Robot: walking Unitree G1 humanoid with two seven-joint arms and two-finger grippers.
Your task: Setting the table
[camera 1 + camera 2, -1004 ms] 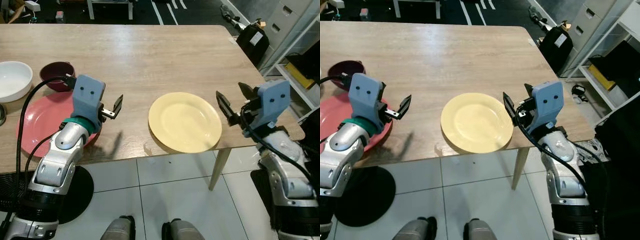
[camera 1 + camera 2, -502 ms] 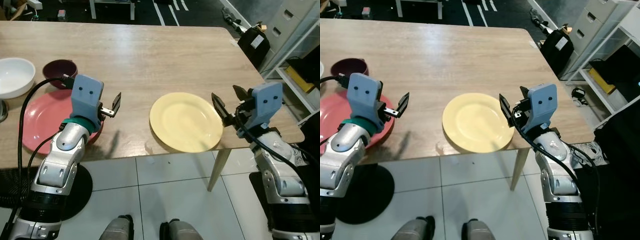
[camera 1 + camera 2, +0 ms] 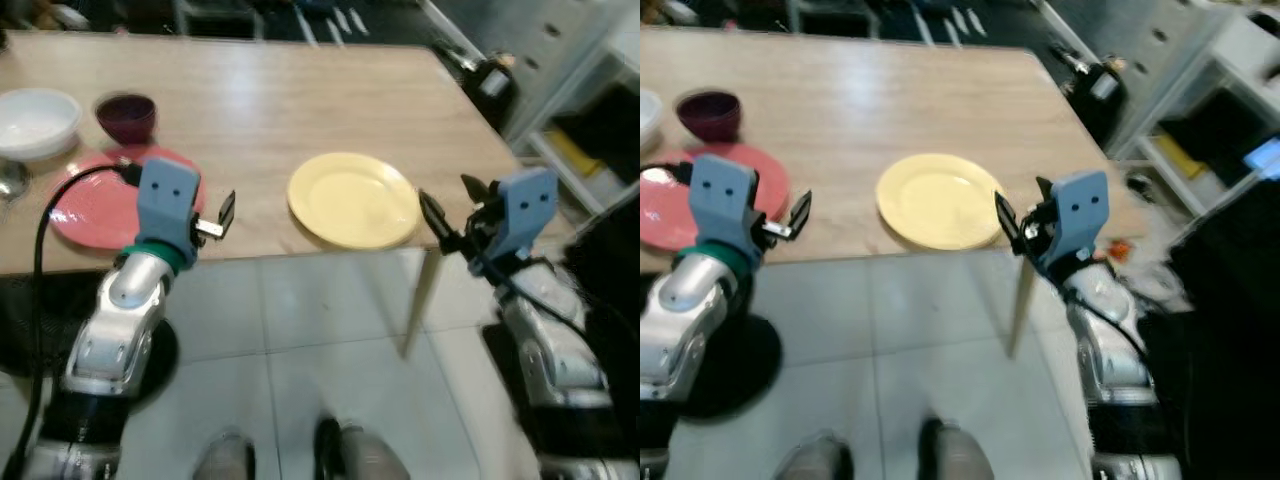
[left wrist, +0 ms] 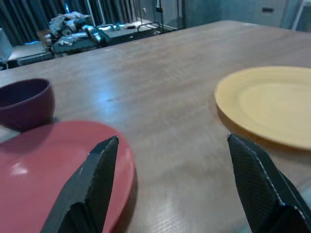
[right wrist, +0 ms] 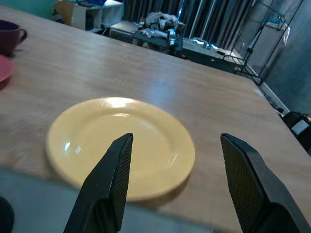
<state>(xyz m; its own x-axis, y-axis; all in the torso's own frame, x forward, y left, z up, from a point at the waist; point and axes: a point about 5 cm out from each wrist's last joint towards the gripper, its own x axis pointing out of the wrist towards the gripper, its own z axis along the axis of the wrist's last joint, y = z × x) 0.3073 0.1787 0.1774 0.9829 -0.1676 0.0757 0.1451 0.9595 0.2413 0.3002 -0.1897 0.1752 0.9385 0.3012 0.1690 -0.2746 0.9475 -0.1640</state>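
A yellow plate (image 3: 353, 198) lies near the front right of the wooden table (image 3: 270, 100). A red plate (image 3: 105, 195) sits at the front left, with a maroon cup (image 3: 126, 115) and a white bowl (image 3: 38, 108) behind it. My left gripper (image 3: 218, 215) hangs open and empty at the table's front edge, between the two plates. In the left wrist view the red plate (image 4: 43, 165) and the yellow plate (image 4: 272, 104) flank the open gripper (image 4: 173, 140). My right gripper (image 3: 455, 205) is open and empty, just off the table's front right corner, facing the yellow plate (image 5: 121, 143).
A table leg (image 3: 422, 300) stands under the front right corner, close to my right arm. Tiled floor (image 3: 300, 340) spreads in front of the table. A black bag (image 3: 490, 80) and white shelving (image 3: 590, 110) stand to the right. A metal object (image 3: 8, 178) lies at the far left.
The whole view has shifted and blurred as the camera drew back from the table. Both grippers, which reached over the tabletop, now sit at or off its front edge. The dishes have not moved.
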